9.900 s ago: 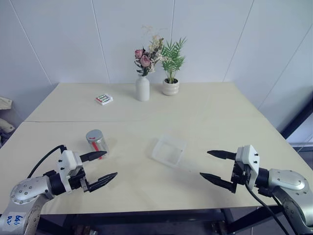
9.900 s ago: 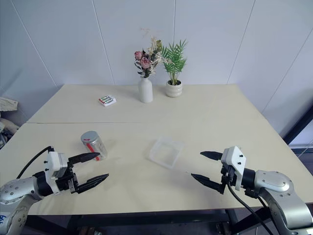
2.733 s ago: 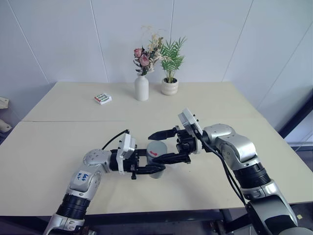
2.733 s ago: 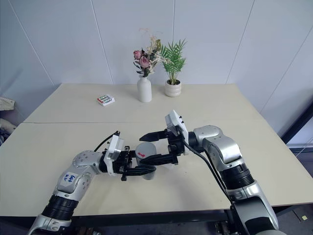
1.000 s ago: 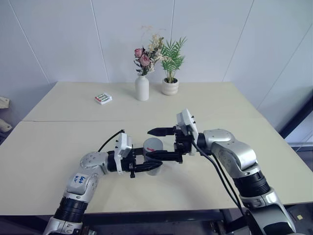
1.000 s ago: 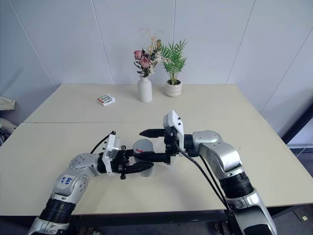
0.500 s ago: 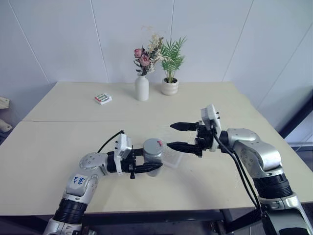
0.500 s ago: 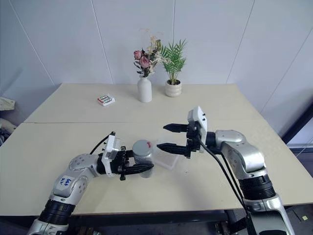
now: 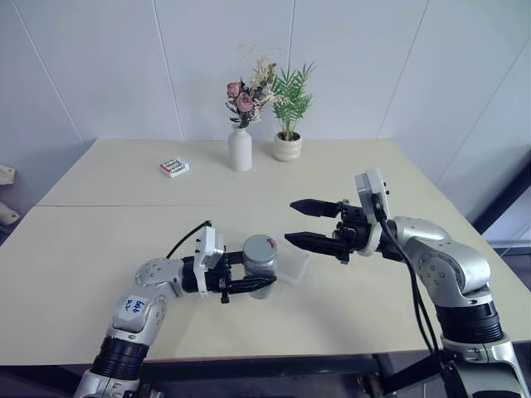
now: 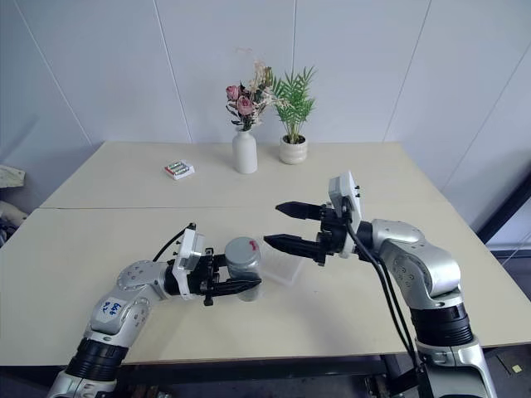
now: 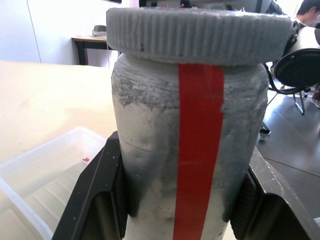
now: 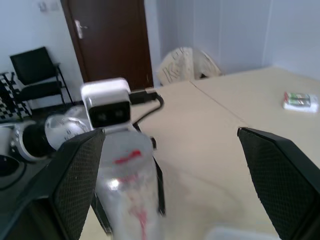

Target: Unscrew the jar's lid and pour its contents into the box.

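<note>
Left eye view: the left hand (image 9: 249,272) is clamped tight around the jar (image 9: 260,265), which stands upright with the lid (image 9: 260,245) on it, red mark on top. Just beside the jar, on its right, the box (image 9: 292,267) lies on the desk (image 9: 99,232). Further right of the jar and a little higher, the right hand (image 9: 302,222) hangs in the air with its fingers spread wide, holding nothing, tips pointing back toward the jar. Beyond the jar, near the wall, stand a white flower vase (image 9: 240,149) and a potted plant (image 9: 289,146), with a small white box (image 9: 175,167) left of them. Left wrist view: the black fingers (image 11: 95,200) press both sides of the jar, its red label strip (image 11: 197,145) facing the camera, and the box shows beside it. Right wrist view: the jar stands between the wide-apart fingers (image 12: 75,175), well clear of them, lid on.
</note>
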Tool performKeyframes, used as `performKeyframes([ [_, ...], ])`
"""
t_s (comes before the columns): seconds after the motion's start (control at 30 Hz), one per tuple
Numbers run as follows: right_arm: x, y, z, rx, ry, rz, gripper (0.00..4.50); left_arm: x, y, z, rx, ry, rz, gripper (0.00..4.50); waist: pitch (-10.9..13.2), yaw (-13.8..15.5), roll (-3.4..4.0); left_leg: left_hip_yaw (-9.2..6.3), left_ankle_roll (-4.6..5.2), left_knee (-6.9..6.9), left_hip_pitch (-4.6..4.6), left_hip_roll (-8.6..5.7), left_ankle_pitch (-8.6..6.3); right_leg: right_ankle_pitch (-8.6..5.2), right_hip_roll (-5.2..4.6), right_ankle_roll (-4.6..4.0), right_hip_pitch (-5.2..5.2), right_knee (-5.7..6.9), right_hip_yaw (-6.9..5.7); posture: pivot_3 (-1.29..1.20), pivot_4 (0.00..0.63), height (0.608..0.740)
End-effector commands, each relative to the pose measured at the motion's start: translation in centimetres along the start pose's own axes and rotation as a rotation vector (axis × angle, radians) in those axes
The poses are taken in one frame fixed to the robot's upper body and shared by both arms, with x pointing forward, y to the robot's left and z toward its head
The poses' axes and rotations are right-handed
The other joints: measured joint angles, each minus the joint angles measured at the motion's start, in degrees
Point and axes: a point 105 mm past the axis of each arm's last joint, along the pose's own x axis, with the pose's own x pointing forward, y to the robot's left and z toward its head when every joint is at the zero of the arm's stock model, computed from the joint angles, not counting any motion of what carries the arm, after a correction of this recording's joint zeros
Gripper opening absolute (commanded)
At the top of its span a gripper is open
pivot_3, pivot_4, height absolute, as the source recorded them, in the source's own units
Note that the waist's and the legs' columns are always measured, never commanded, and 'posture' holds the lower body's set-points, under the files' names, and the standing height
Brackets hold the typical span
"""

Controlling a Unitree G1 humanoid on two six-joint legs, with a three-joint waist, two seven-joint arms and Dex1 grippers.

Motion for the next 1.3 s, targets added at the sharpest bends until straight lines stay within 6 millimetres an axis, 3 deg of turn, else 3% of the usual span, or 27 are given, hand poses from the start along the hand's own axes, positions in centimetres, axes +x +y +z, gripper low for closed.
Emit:
performKeyframes([
  [0.03,1.9,1.2,0.3,-0.054,-0.002,0.027,4.47,0.2,-0.4,0.8,0.029,-0.027,-0.015,2.04,0.0,0.0,0.0,0.0,0.0,0.0,0.0,0.0,0.0,0.0,0.0,0.0,0.0,0.0,0.0,0.0,0.15,0.74],
  [0.37,3.5,1.7,-1.1,-0.076,0.075,0.031,4.47,0.2,-0.3,0.8,0.033,-0.027,-0.011,2.04,0.0,0.0,0.0,0.0,0.0,0.0,-0.01,-0.01,0.0,0.0,-0.02,0.0,0.0,-0.01,-0.01,0.0,0.15,0.74],
  [0.93,4.1,3.1,-3.0,-0.026,0.12,0.087,4.47,0.4,-0.4,0.8,0.029,-0.028,-0.019,2.04,0.0,0.0,0.0,0.0,0.0,-0.01,-0.01,0.0,0.0,0.0,-0.01,-0.01,0.0,-0.01,-0.01,0.0,0.15,0.74],
  [1.3,4.2,2.4,-2.0,-0.044,0.097,0.052,4.47,0.3,-0.5,0.7,0.029,-0.024,-0.024,2.04,0.0,0.0,0.0,0.0,0.0,-0.01,-0.01,0.0,0.0,-0.01,-0.01,-0.01,0.0,-0.01,-0.01,0.0,0.15,0.74],
])
